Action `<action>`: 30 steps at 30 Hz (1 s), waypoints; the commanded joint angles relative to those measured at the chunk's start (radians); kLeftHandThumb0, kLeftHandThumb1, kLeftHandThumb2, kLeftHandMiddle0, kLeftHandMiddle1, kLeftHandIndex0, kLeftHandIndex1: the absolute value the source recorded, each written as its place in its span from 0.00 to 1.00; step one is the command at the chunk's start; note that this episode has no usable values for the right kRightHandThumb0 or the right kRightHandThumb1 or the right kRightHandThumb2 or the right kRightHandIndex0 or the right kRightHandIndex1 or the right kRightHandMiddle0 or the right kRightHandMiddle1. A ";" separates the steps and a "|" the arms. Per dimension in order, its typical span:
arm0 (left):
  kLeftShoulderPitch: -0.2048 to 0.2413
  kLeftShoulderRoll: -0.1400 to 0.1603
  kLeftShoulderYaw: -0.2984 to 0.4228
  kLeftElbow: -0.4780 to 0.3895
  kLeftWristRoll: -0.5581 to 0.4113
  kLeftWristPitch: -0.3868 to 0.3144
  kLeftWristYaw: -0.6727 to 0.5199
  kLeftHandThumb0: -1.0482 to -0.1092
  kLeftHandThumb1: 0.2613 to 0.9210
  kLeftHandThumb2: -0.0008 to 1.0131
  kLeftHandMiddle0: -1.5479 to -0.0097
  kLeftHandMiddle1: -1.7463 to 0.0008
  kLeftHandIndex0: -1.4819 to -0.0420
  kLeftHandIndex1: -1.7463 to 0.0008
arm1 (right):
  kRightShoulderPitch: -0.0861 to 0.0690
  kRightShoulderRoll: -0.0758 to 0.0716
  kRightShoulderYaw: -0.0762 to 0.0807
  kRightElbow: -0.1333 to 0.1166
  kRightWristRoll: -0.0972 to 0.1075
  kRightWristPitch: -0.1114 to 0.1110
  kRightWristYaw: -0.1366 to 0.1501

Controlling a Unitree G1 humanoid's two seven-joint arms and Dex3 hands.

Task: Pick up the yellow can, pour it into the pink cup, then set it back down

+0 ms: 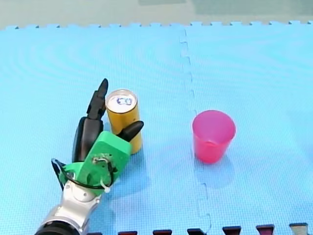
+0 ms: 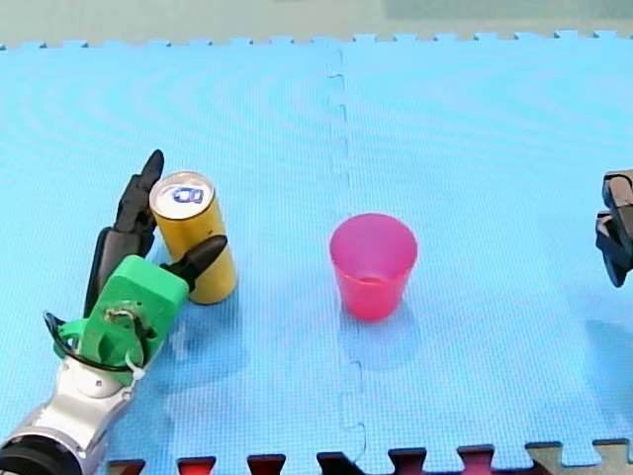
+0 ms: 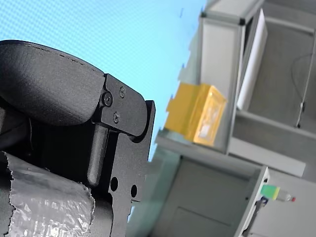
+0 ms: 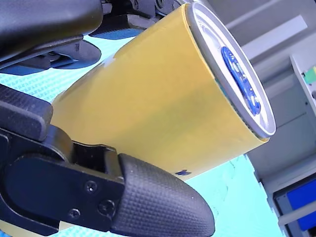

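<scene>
The yellow can (image 1: 125, 119) stands upright on the blue mat, left of centre, its silver top with a blue tab facing up. My left hand (image 1: 113, 120) brackets it: straight fingers (image 1: 100, 100) run along its left side and the thumb (image 1: 131, 130) lies across its front. The second wrist view has the can (image 4: 158, 103) close up between the thumb pad (image 4: 158, 202) and the fingers (image 4: 54, 49). The pink cup (image 1: 213, 135) stands upright to the right of the can, a good gap away. My right hand (image 2: 618, 228) hangs at the far right edge, holding nothing.
The blue foam mat (image 1: 234, 63) has a jigsaw seam running between can and cup, and open floor lies around both. In the first wrist view, grey shelving (image 3: 222, 89) with a yellow box (image 3: 197, 113) stands beyond the mat's edge.
</scene>
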 commanded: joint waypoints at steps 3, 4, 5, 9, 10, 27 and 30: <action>-0.007 0.006 -0.005 -0.009 0.004 0.009 -0.006 0.00 1.00 0.14 0.79 0.99 0.90 1.00 | -0.002 -0.006 0.002 -0.003 -0.001 0.001 -0.007; -0.008 0.006 -0.006 -0.010 0.004 0.013 -0.011 0.00 1.00 0.14 0.79 0.99 0.90 1.00 | -0.002 -0.005 0.002 -0.003 -0.001 0.001 -0.008; -0.009 0.006 -0.007 -0.010 0.004 0.017 -0.018 0.00 1.00 0.13 0.79 0.99 0.90 1.00 | -0.001 -0.005 0.002 -0.003 -0.001 0.000 -0.008; -0.009 0.005 -0.007 -0.016 -0.002 0.030 -0.037 0.00 1.00 0.13 0.78 0.99 0.89 1.00 | 0.000 -0.006 0.004 -0.005 -0.001 -0.002 -0.009; -0.008 0.004 -0.008 -0.019 -0.002 0.032 -0.039 0.00 1.00 0.12 0.78 0.99 0.89 0.99 | 0.000 -0.006 0.004 -0.005 -0.001 -0.003 -0.009; -0.011 -0.013 0.026 -0.045 -0.090 0.139 -0.197 0.11 0.97 0.02 0.59 0.96 0.72 0.97 | 0.009 -0.006 0.004 -0.009 0.003 -0.014 -0.002; -0.010 -0.036 0.083 -0.054 -0.167 0.146 -0.225 0.26 0.87 0.00 0.45 0.96 0.56 0.98 | 0.012 -0.005 0.006 -0.009 0.002 -0.018 -0.005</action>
